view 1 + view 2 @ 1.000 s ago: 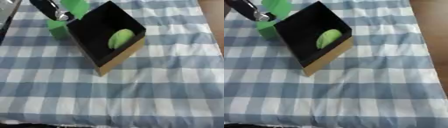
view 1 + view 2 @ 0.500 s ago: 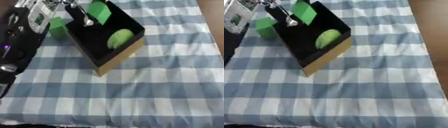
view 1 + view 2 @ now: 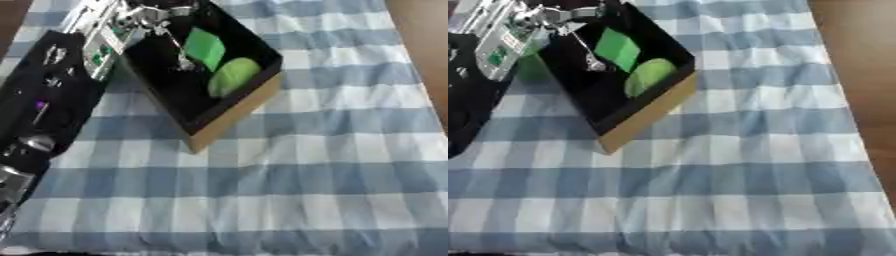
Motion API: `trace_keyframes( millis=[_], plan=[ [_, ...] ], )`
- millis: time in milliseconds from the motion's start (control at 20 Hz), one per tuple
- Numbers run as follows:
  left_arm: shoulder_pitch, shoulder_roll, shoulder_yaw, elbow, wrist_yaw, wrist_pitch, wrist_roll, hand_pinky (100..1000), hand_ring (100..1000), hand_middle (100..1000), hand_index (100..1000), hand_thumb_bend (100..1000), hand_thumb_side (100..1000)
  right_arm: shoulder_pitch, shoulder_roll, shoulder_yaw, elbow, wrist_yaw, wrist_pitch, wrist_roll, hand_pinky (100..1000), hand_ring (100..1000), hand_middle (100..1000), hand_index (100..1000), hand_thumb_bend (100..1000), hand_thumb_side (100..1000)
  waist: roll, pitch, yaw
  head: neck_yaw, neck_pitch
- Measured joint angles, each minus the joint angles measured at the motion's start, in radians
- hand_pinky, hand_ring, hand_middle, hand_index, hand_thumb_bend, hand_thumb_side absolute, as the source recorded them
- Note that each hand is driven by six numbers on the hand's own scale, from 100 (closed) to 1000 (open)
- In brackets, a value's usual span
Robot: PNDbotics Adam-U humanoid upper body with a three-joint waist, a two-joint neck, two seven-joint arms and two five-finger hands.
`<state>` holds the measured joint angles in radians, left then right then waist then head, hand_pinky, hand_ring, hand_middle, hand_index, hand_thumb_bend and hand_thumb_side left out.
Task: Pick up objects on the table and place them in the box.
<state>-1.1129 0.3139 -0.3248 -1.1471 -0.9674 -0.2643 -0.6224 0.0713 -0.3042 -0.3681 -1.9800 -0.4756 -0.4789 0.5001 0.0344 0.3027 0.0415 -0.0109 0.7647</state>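
Now carrying the green block (image 3: 204,47) further over the box (image 3: 234,107) than a moment ago, left hand (image 3: 144,20) fingers (image 3: 185,64) still pinching it above the dark interior beside the rounded green object (image 3: 232,76), apparently readying a drop inside.

The left arm (image 3: 48,100) is black with silver joints; its hand (image 3: 131,22) shows silver metal and green markings.

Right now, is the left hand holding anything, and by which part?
The left hand is over the black cardboard box beside the bright green block. The block's upper left edge meets the fingers, but whether they grip it cannot be told.
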Motion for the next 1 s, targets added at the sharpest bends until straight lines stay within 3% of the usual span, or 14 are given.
trace_keyframes(
  millis=[300, 650, 1000],
  plan=[
    [0.003, 0.0, 0.006, -0.008, -0.031, -0.013, 0.013, 913, 912, 862, 911, 676, 428, 0.0, 0.0, 0.0, 0.0, 0.0, 0.004, 0.001, 906, 1000, 392, 896, 100, 563, 0.0, 0.0, 0.001, 0.0, 0.0],
    [0.004, 0.004, 0.028, -0.047, -0.036, -0.009, 0.024, 900, 903, 844, 894, 632, 381, 0.003, 0.0, 0.0, 0.0, 0.0, 0.007, 0.003, 906, 1000, 390, 896, 100, 562, 0.0, 0.0, 0.003, -0.001, 0.0],
    [0.004, 0.117, 0.082, -0.083, -0.033, 0.038, 0.022, 894, 903, 845, 885, 653, 343, 0.009, 0.0, -0.001, 0.0, 0.007, 0.004, 0.0, 906, 1000, 390, 896, 100, 562, 0.0, 0.0, 0.015, -0.015, 0.0]
  ],
)
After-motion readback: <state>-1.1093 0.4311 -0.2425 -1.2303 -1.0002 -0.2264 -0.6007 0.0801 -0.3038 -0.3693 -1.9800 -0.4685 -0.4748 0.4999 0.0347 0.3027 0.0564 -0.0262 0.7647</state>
